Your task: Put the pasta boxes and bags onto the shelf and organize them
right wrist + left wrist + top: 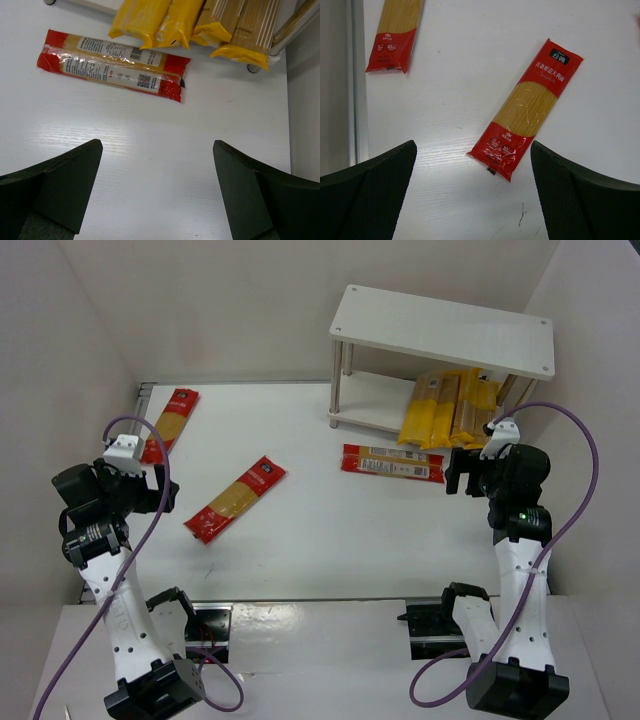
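Red-ended pasta bag [526, 111] — "Spaghetti" below Chinese characters

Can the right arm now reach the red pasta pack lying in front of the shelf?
Probably yes: the right gripper is open, and only bare table lies between it and the red pack.

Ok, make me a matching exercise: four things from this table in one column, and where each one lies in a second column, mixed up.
Things:
1. yellow packs
2. barcode pack
3. slanted red pack
4. left red pack

Places:
A. by the left edge of the table
B. on the lower tier of the shelf, ends sticking out
C. mid-table, lying diagonally
D. flat on the table just in front of the shelf

Pairs: 1-B, 2-D, 3-C, 4-A
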